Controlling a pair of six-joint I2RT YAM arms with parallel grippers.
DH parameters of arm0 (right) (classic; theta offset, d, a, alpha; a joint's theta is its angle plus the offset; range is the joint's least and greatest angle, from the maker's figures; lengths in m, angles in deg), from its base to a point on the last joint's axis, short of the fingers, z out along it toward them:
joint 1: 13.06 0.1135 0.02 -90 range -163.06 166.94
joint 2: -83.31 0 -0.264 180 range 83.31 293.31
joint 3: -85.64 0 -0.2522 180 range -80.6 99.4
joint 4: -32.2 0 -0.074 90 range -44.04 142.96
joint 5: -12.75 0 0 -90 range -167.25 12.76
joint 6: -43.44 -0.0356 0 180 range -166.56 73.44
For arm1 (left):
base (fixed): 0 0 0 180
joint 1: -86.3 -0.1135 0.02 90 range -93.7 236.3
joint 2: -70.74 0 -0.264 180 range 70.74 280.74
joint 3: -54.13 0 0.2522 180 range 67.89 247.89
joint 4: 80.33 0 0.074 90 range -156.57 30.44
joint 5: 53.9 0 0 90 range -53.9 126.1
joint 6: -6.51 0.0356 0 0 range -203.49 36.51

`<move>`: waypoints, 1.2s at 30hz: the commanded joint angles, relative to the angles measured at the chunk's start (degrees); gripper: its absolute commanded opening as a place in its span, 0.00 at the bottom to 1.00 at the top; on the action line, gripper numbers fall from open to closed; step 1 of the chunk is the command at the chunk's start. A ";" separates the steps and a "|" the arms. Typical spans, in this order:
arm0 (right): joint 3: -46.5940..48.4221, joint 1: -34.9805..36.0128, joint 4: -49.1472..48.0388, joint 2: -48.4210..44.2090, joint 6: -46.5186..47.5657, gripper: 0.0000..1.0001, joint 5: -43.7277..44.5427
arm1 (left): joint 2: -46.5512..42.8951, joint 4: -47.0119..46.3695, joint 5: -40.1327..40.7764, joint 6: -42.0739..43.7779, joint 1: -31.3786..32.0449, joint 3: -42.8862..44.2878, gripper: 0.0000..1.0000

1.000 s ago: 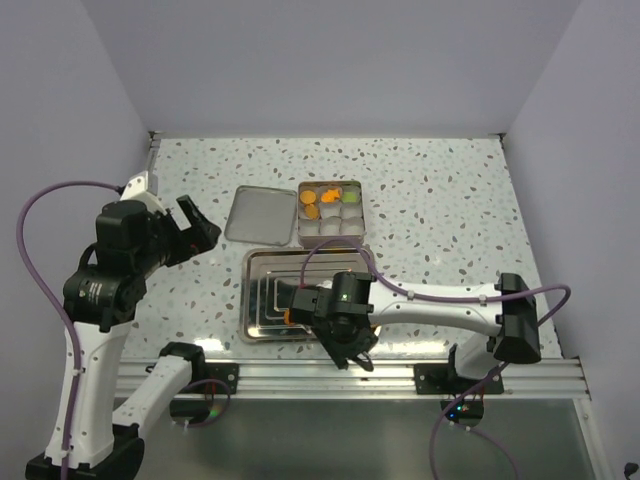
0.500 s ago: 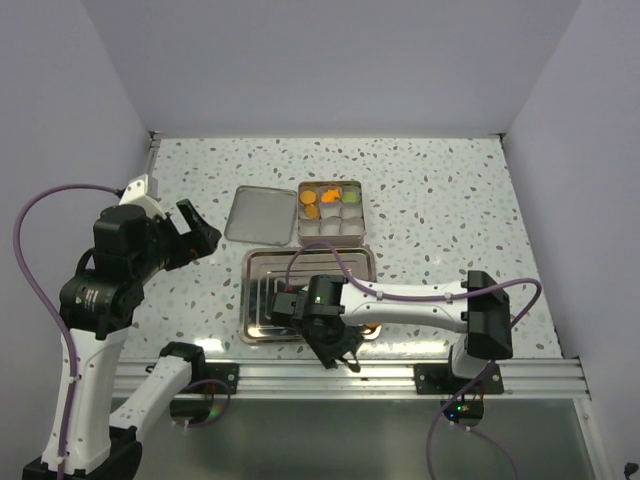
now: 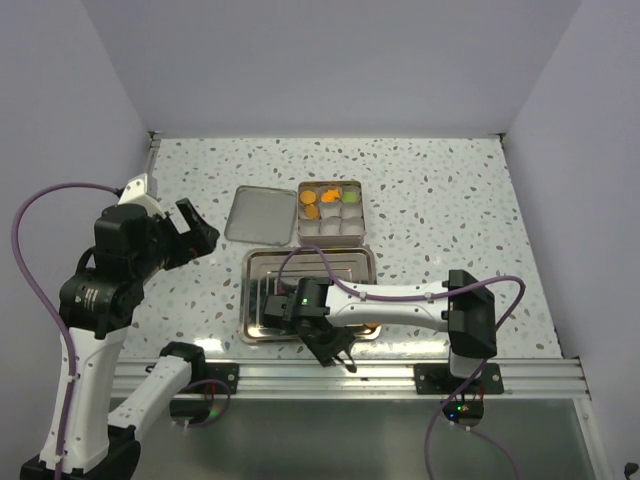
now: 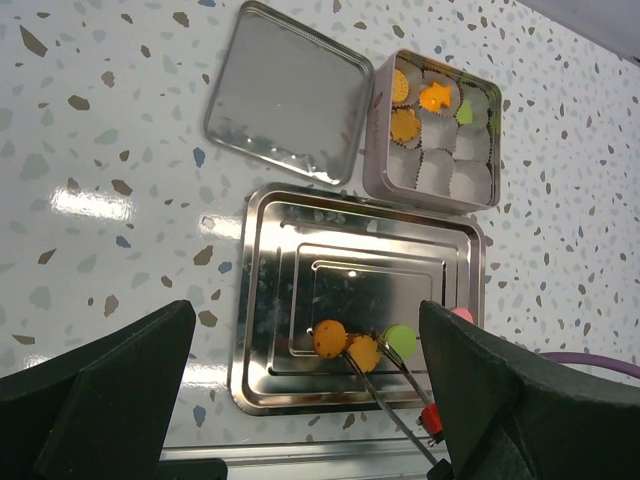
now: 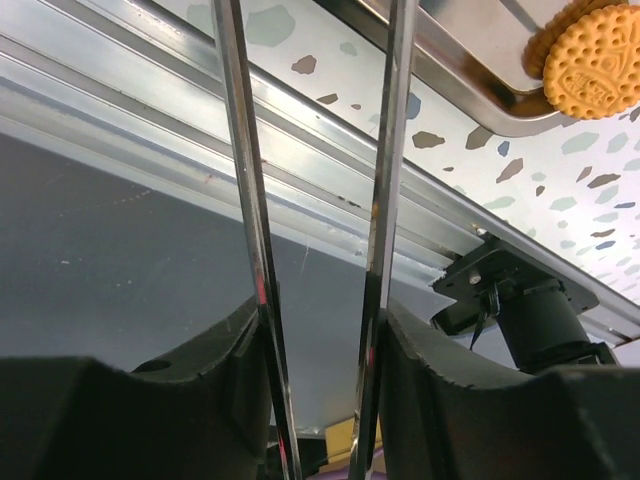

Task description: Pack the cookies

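Note:
Several cookies lie in the near part of the steel tray (image 4: 300, 250): a round orange one (image 4: 329, 339), an orange flower-shaped one (image 4: 364, 354), a green one (image 4: 401, 341) and a pink one (image 4: 461, 314). More cookies sit in paper cups in the open tin (image 4: 380, 150). My right gripper (image 3: 335, 352) (image 5: 320, 340) is shut on metal tongs (image 4: 405, 390), whose two arms (image 5: 245, 200) flank the flower-shaped cookie. An orange cookie (image 5: 590, 70) shows at the tray edge in the right wrist view. My left gripper (image 3: 195, 230) hangs open, high over the table left of the tray.
The tin's lid (image 4: 285, 95) lies flat beside the tin (image 3: 330, 208), behind the tray (image 3: 255, 270). The aluminium rail (image 3: 400, 375) runs along the table's near edge, right under the right gripper.
The right arm has swung left along the tray's near edge, and the tongs' arms have drawn a little closer together. The left arm has stayed put.

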 commanded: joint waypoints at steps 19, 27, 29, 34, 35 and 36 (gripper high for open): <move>12.12 -12.30 9.51 -6.14 3.71 0.35 6.62 | 1.89 -1.40 1.67 0.74 0.48 3.34 1.00; 21.54 -26.87 8.82 -4.74 11.36 0.36 6.10 | 3.39 -1.22 1.84 0.83 0.48 5.28 1.00; 22.50 -29.26 7.42 -3.86 13.12 0.36 4.88 | 3.56 -1.13 1.93 0.83 0.48 5.63 1.00; 24.61 -35.42 5.21 -0.61 16.19 0.36 1.62 | 4.44 -1.05 2.46 0.83 0.48 6.95 1.00; 25.49 -35.95 4.86 0.01 16.55 0.36 1.01 | 4.70 -0.96 2.63 0.83 0.48 7.12 1.00; 25.75 -36.91 4.60 0.53 16.90 0.36 0.74 | 4.79 -0.96 2.81 0.83 0.48 7.47 1.00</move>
